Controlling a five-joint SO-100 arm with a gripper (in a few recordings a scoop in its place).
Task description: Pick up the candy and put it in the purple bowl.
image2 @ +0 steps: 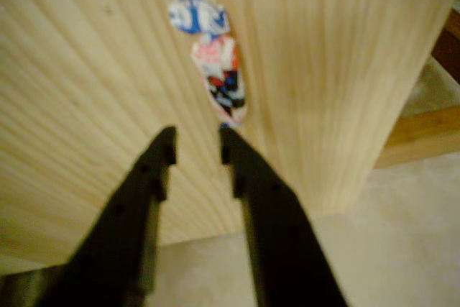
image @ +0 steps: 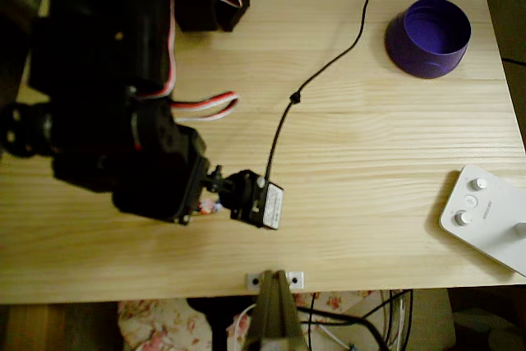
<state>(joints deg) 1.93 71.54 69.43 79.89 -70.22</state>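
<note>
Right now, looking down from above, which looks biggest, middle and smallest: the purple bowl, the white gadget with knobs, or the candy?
Overhead view, largest to smallest:
1. White gadget, though the picture's edge cuts it off.
2. Purple bowl, nearly the same, so those two are unsure.
3. Candy, only a tiny bit peeking out beside the black arm.

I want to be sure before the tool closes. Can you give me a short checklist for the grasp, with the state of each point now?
1. Tool open: ok, a gap shows between the fingers.
2. Candy between the fingers: not ok, it lies ahead of the tips.
3. Candy flat on the table: ok.
4. Bowl upright and empty: ok.
5. Path to bowl free: cannot tell, a cable crosses the table.
</note>
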